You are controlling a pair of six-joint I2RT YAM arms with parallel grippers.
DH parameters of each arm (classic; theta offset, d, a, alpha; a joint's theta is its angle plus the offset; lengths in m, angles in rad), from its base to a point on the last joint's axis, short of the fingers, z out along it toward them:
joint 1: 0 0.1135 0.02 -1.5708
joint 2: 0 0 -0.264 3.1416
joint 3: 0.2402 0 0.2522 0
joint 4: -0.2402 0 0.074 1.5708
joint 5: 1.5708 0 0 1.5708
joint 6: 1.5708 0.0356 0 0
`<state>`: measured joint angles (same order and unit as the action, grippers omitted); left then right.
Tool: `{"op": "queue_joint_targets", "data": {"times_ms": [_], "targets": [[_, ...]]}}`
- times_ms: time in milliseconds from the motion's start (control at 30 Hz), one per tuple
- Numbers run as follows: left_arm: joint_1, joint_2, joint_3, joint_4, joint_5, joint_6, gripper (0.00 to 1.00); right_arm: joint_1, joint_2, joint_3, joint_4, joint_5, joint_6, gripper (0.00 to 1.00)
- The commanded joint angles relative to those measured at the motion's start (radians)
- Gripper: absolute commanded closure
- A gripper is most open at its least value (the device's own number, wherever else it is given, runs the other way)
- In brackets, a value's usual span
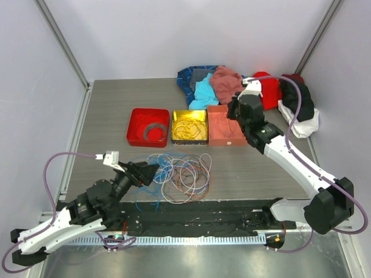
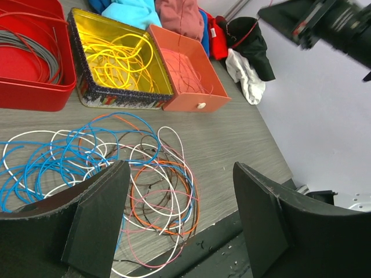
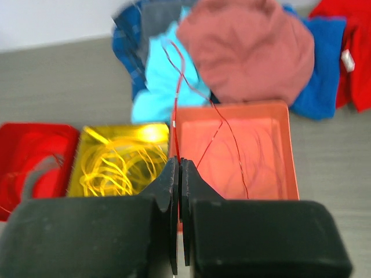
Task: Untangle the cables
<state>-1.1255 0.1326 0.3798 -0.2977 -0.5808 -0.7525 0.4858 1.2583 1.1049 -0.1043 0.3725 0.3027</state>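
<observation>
Sorting job, one strand at a time: my right claw (image 3: 178, 165) is pinched fully shut on a single thin red wire (image 3: 174, 110). The wire's long axis runs straight out from my fingertips and away from me, towards the heap of clothes (image 3: 249, 52).

The salmon tray (image 3: 243, 106) lies directly beneath and just ahead of that pinch, with faint red loops in it. The yellow tin (image 3: 156, 134) of yellow wire sits just to this claw's left, and the red tray (image 3: 23, 145) is farther left. As I judge it, the coming move turns on this alignment. The strand hangs over the salmon tray, not the tin beside it, so letting go here should drop it in with its own colour.

My left claw (image 2: 179, 223) gapes wide and holds nothing. The tangle of cables (image 2: 152, 174) is made up of blue, white, orange and pink loops lying flat on the table. It spreads just ahead of and below this claw's open fingers (image 2: 98, 220), well apart from my right claw. The left claw is plainly the nearer one for the next strand.
</observation>
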Motion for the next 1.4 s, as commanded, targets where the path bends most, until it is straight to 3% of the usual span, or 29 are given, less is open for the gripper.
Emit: {"op": "queue_joint_targets", "data": {"times_ms": [0,367,400,433,533,600,767,1000,1100,1200,1367], "targets": [[-0.002,0.004,-0.016,0.017,0.001,-0.013,0.24,-0.006,-0.043,-0.091,0.075,0.003,0.044,0.99],[-0.002,0.062,-0.033,0.069,0.025,-0.034,0.24,-0.015,0.01,-0.274,0.161,0.026,0.096,0.97],[-0.002,0.062,-0.036,0.071,0.025,-0.034,0.23,-0.016,0.015,-0.274,0.16,0.042,0.087,0.87],[-0.003,0.062,-0.039,0.071,0.024,-0.033,0.24,-0.016,0.019,-0.27,0.158,0.049,0.081,0.61],[-0.002,0.061,-0.042,0.074,0.021,-0.031,0.24,-0.016,0.029,-0.246,0.131,0.089,0.07,0.42],[-0.002,0.062,-0.041,0.071,0.019,-0.03,0.24,-0.016,-0.002,-0.231,0.111,0.106,0.073,0.39],[-0.003,0.065,-0.048,0.071,0.013,-0.031,0.23,-0.015,-0.127,-0.227,0.04,0.079,0.09,0.38],[-0.002,0.107,-0.056,0.106,0.015,-0.028,0.23,0.002,-0.232,-0.35,0.032,-0.095,0.13,0.47],[-0.002,0.14,-0.058,0.134,0.024,-0.028,0.23,0.094,-0.186,-0.343,0.048,-0.075,0.093,0.46],[-0.002,0.179,-0.041,0.144,0.038,-0.028,0.23,0.242,0.018,-0.243,0.022,0.009,-0.002,0.42],[-0.002,0.156,-0.035,0.117,0.035,-0.039,0.24,0.263,0.171,-0.162,0.071,0.008,-0.037,0.42]]}}
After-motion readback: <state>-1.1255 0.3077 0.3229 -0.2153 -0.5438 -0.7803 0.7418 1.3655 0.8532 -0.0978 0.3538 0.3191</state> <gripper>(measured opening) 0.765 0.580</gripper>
